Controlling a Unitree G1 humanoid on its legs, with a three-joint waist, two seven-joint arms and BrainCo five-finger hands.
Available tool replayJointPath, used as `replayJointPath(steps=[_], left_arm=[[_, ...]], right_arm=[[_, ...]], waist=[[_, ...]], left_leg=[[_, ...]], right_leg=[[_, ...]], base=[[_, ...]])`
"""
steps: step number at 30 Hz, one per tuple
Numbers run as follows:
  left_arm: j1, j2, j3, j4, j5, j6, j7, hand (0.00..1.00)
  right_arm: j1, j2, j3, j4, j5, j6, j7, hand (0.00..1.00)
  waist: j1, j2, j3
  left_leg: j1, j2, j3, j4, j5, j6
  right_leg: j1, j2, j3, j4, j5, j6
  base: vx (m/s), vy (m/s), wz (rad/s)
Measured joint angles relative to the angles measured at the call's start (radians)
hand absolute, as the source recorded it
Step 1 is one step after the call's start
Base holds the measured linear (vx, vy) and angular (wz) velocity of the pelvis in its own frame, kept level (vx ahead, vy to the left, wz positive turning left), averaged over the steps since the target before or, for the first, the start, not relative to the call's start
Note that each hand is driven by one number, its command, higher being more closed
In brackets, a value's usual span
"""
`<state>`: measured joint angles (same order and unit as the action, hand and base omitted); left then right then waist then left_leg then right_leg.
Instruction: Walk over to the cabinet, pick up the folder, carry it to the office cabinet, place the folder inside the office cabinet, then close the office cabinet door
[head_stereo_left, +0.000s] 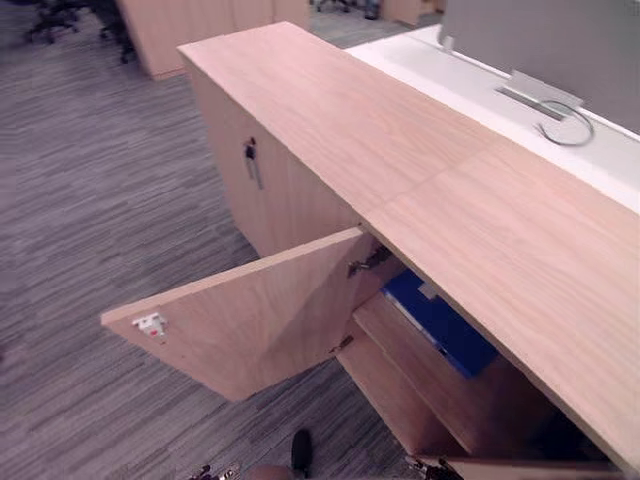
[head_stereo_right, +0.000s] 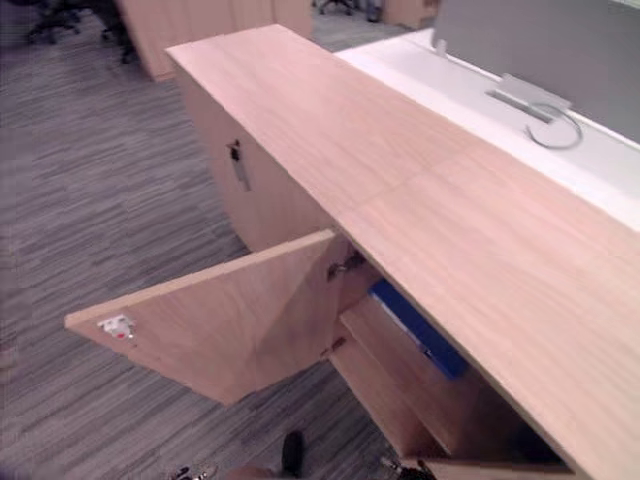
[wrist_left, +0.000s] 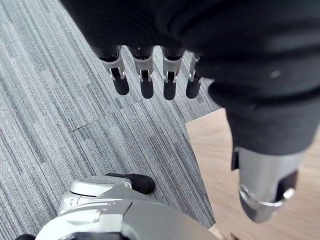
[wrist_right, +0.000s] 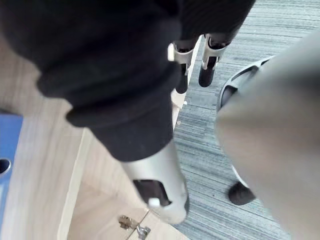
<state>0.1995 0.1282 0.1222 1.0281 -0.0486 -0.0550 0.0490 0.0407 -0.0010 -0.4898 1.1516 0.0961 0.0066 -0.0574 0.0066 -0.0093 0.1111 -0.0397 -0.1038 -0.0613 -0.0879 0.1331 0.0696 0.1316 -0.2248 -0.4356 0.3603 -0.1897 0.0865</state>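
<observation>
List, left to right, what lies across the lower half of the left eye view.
White catch → open cabinet door → metal hinge → blue folder

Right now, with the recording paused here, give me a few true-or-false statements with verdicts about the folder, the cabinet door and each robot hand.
1. The blue folder sits on a shelf inside the office cabinet. True.
2. The cabinet's door is shut. False: it stands swung open over the carpet.
3. The left robot hand grips the folder. False: its fingers are straight and hold nothing, above the carpet.
4. The right robot hand holds nothing. True.
</observation>
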Motion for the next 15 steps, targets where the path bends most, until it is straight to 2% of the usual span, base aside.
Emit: replayJointPath(steps=[3,5,10,12,14,15], left_arm=[[0.004,0.000,0.005,0.003,-0.008,-0.001,0.000,0.00],[0.005,-0.004,0.024,0.016,-0.034,-0.002,0.001,0.00],[0.005,-0.010,0.066,0.035,-0.056,-0.003,0.001,0.00],[0.005,-0.019,0.085,0.034,-0.070,-0.004,0.002,0.00],[0.000,-0.020,0.092,0.032,-0.083,-0.005,0.003,0.00],[0.002,-0.023,0.111,0.031,-0.087,-0.006,0.004,0.00]], right_arm=[[-0.021,0.005,0.001,0.018,0.000,0.000,0.011,0.00],[-0.024,0.003,-0.014,0.034,0.000,0.002,0.012,0.00],[-0.019,0.005,-0.034,0.043,0.002,0.001,0.012,0.00],[-0.014,0.005,-0.039,0.043,0.001,0.000,0.012,0.00],[-0.006,0.005,-0.072,0.043,0.001,-0.001,0.012,0.00],[-0.006,0.007,-0.105,0.051,0.001,0.000,0.011,0.00]], waist=[[0.012,-0.011,-0.009],[0.013,-0.015,-0.007],[0.012,-0.015,-0.006],[0.012,-0.016,-0.002],[0.000,-0.018,0.002],[0.000,-0.025,0.005]], left_leg=[[-0.038,0.000,0.000,0.000,0.026,-0.024],[-0.040,0.016,0.000,0.000,0.039,-0.042],[-0.044,0.055,-0.005,-0.006,0.060,-0.074],[-0.060,0.054,-0.026,-0.005,0.071,-0.081],[-0.093,0.044,-0.037,-0.005,0.073,-0.072],[-0.108,0.054,0.067,0.005,0.052,-0.055]], right_leg=[[0.037,0.045,-0.005,-0.151,-0.003,-0.002],[0.056,0.063,-0.005,-0.193,-0.003,-0.002],[0.061,0.106,-0.011,-0.210,-0.004,-0.001],[0.061,0.111,-0.040,-0.216,-0.016,0.003],[0.061,0.107,-0.097,-0.223,-0.032,0.007],[0.062,0.098,-0.134,-0.243,-0.033,0.007]], base=[[-0.01,-0.250,0.09],[-0.04,-0.257,-0.02],[-0.07,-0.162,-0.03],[-0.10,-0.069,0.31],[-0.10,-0.031,0.61],[-0.11,0.033,0.56]])
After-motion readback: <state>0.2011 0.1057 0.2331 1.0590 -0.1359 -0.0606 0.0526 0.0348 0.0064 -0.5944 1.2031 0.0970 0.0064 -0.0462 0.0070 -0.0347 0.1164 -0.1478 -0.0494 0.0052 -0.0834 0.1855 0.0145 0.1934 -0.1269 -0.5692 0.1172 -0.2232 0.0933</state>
